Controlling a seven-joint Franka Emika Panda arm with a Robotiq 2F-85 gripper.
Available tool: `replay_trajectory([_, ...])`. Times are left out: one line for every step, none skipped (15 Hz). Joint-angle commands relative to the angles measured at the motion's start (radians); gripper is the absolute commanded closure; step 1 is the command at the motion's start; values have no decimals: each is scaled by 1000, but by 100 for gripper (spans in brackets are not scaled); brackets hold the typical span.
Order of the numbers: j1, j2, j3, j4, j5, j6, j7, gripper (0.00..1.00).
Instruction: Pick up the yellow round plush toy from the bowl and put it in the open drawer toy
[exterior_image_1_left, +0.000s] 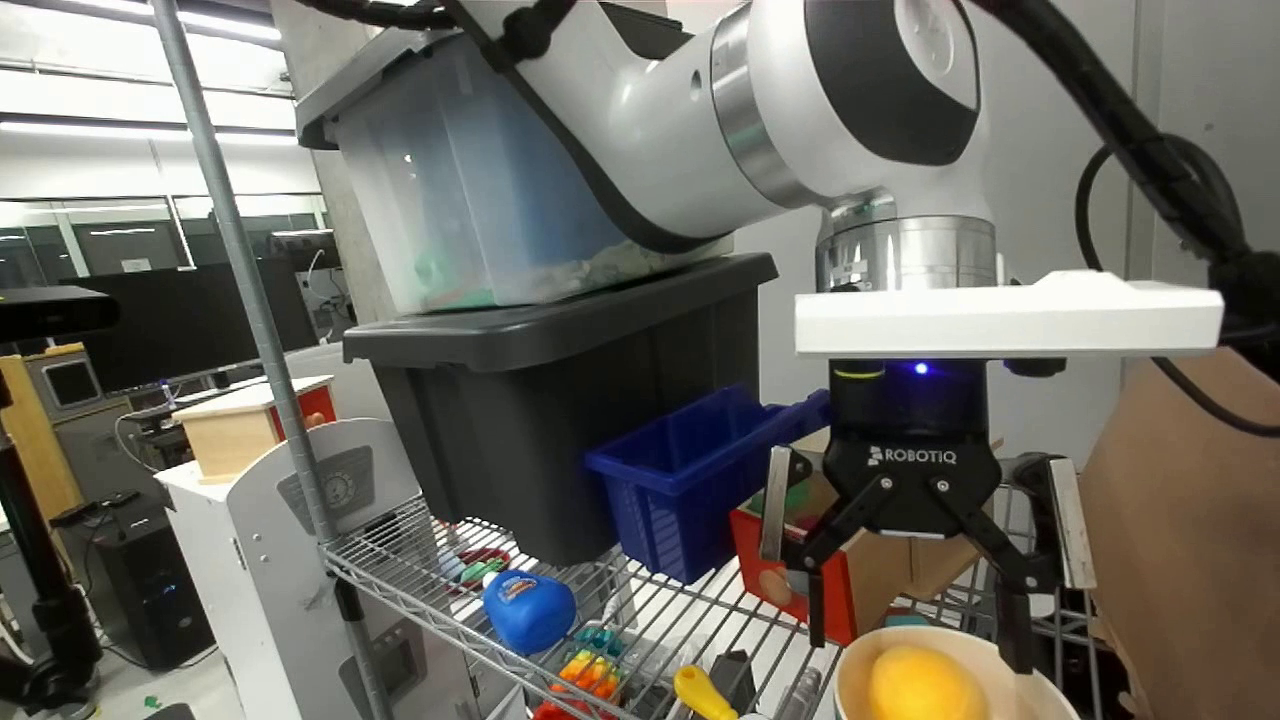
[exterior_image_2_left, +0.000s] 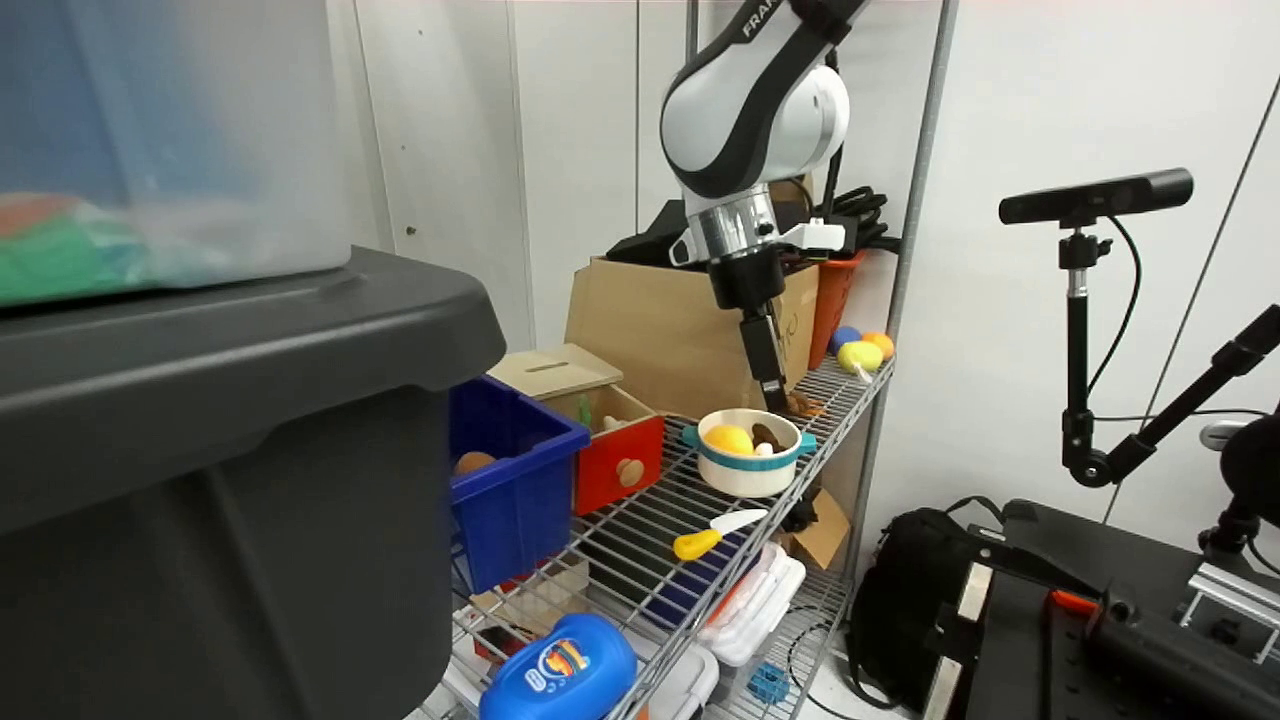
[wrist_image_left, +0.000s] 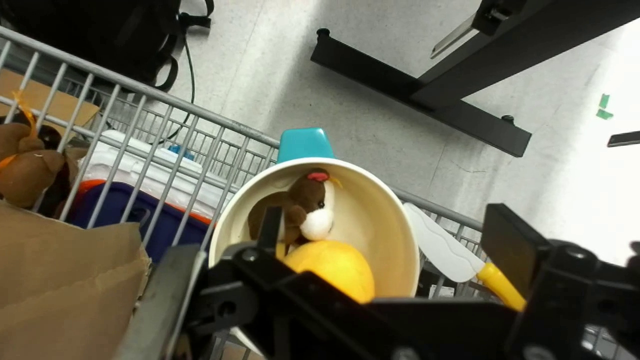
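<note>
Wire shelf (wrist_image_left: 150, 92): parallel bare metal bars, round edge rail. White robot arm (exterior_image_1_left: 650, 140) over it, smooth rounded shells. Dark grey tote (exterior_image_2_left: 250, 560): opaque moulded plastic, overhanging lid; blocks much of the shelf in an exterior view. Clear tote (exterior_image_2_left: 230, 120) stacked on it, cloudy plastic. Cardboard box (exterior_image_2_left: 665, 330), flat brown sides, further along the shelf. Blue bin (exterior_image_2_left: 520, 500): smooth, rectangular, right up beside the drawer toy (exterior_image_2_left: 600, 472), so that flank is crowded. Drawer toy: boxy, pale wood, red front with round wooden knob; drawer is pulled out, green item (exterior_image_2_left: 585, 408) in it. Gripper (exterior_image_1_left: 915, 630) hangs over the bowl (exterior_image_2_left: 750, 482), black body with bare linkages, fingers (exterior_image_1_left: 1014, 630) spread wide; can't tell fingertip clearance to the rim. Bowl: round, cream, thick rim, teal band and handles, near the red front. Blue bottle (exterior_image_2_left: 560, 670), rounded plastic, well apart from the bowl. Knife (wrist_image_left: 442, 245), flat white blade, yellow handle, lies across the bars just beside the bowl. Yellow round plush toy (wrist_image_left: 332, 265) is in the bowl: rounded, matte, partly hidden by the gripper in the wrist view. Brown-and-white plush (wrist_image_left: 307, 200) shares the bowl, lumpy, with white patch; touching the yellow one or just beside it, can't tell which.
</note>
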Motion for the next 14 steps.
replay_trajectory([-6, 27, 6, 35, -10, 0, -6, 0])
replay_trajectory([-9, 35, 6, 41, -9, 0, -10, 0])
replay_trajectory([-12, 42, 5, 46, -10, 1, -13, 0])
replay_trajectory([-14, 53, 4, 54, -11, 1, -16, 0])
replay_trajectory([-16, 65, 4, 64, -12, -2, -19, 0])
replay_trajectory([-19, 75, 3, 73, -12, -3, -22, 0])
replay_trajectory([-22, 86, 3, 84, -12, -7, -25, 0])
replay_trajectory([-24, 97, 2, 96, -13, -11, -27, 0])
replay_trajectory([-25, 105, 2, 108, -14, -15, -29, 0])
replay_trajectory([-25, 114, 1, 122, -14, -23, -28, 0])
replay_trajectory([-24, 120, 0, 136, -16, -30, -27, 0])
replay_trajectory([-23, 128, 0, 152, -17, -35, -27, 0])
replay_trajectory([-22, 134, 0, 166, -18, -41, -27, 0])
replay_trajectory([-20, 138, 0, 179, -20, -47, -27, 0])
